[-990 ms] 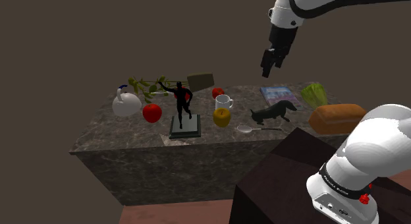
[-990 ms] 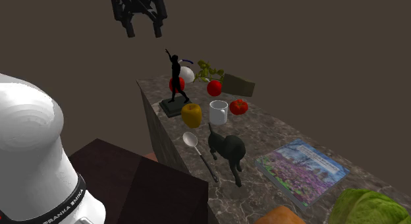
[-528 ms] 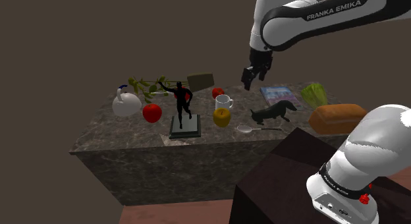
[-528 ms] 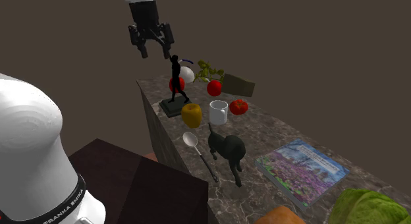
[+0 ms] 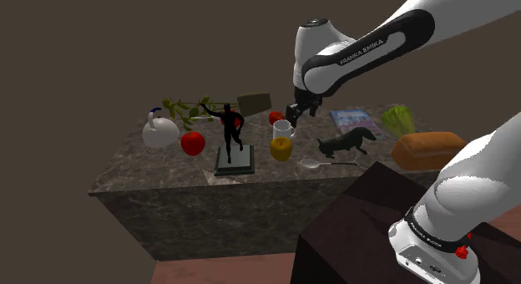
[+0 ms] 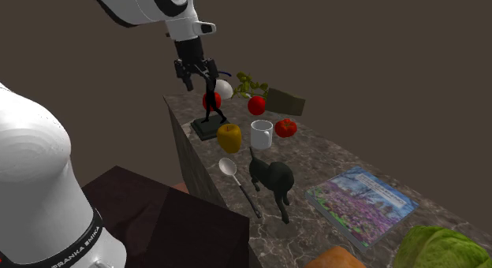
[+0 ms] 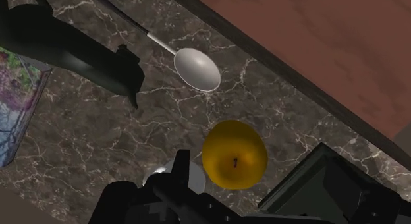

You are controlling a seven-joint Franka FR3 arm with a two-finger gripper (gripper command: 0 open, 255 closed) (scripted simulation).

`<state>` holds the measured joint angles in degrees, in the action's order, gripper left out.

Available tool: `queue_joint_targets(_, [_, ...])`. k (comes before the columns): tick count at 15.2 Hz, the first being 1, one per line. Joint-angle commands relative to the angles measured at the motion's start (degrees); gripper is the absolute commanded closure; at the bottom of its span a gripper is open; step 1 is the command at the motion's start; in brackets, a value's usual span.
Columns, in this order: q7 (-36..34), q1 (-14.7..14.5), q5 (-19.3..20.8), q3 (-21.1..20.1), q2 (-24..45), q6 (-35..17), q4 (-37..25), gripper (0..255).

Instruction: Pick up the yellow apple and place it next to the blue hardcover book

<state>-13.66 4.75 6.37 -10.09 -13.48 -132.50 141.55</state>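
Apple, yellow, sits on the counter near its front edge and touches nothing but the stone; the wrist view shows it from above, stem end up. The gripper hangs in the air above it, pointing down. In the second exterior view its two fingers stand apart with nothing between them, so it is open and empty. In the shoulder view the gripper shows just over the mug.

A white mug stands just behind the apple, seen from the shoulder view. On the shoulder view's left of the apple a black statue of a figure stands upright on a square base. On the other side a spoon lies flat, its bowl towards the apple and apart from it. Past the spoon stands a black cat figure.

The book lies flat beyond the cat, well apart from the apple, its cover blue with a purple picture. Near it are a lettuce and a loaf. At the far end of the counter are a white teapot and a red apple.
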Motion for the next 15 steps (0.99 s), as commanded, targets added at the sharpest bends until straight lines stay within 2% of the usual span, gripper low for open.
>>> queue_joint_targets(1, [-3.2,0.8,2.1,-0.7,4.2,-2.9,-1.3,0])
queue_joint_targets(7, [-14.6,1.8,11.2,-1.4,18.6,-9.6,-8.0,0])
queue_joint_targets(12, [-23.4,0.2,18.4,1.0,30.5,-12.6,-15.8,0])
queue_joint_targets(15, [-25.5,-0.6,20.2,2.2,34.3,-13.6,-18.4,0])
